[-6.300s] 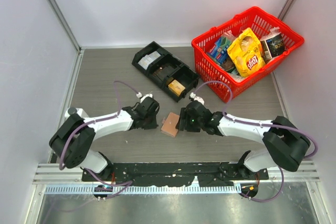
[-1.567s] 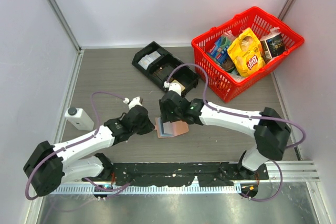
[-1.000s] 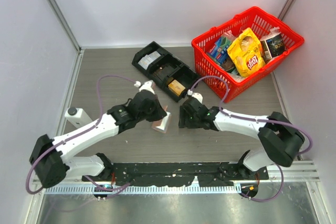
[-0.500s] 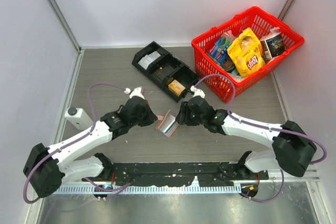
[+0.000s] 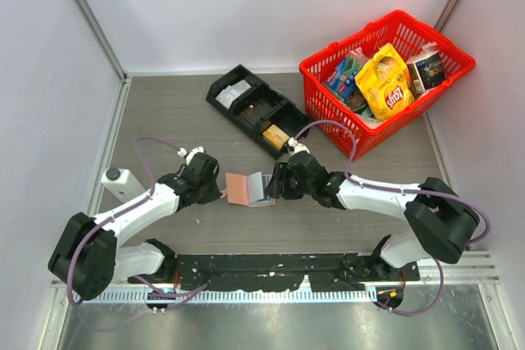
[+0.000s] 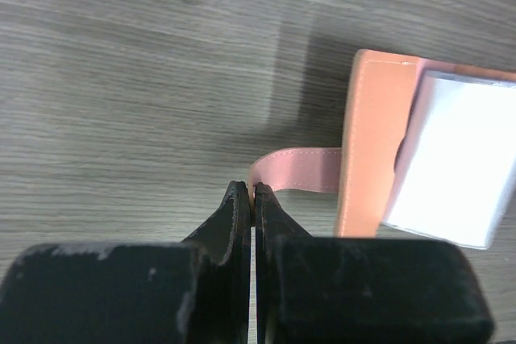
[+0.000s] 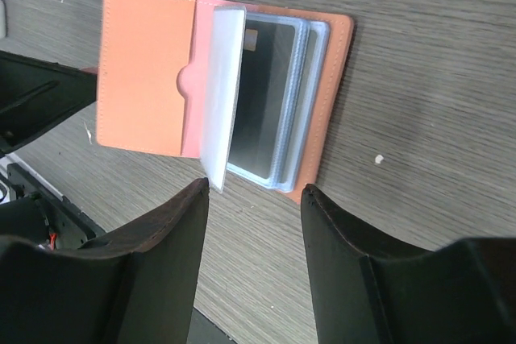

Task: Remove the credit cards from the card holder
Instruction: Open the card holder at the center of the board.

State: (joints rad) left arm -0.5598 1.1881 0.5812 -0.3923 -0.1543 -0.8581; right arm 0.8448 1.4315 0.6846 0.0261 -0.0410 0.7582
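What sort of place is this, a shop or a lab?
Probably a lab test booth: plain white walls enclose the table, two robot arms are bolted at its near edge, and a red basket holds snack packs.

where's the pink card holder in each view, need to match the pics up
Top external: card holder at the centre, lying open.
Left wrist: card holder at the right edge, partly cut off.
Right wrist: card holder across the upper middle, open.
Shared landmark: its clear card sleeves.
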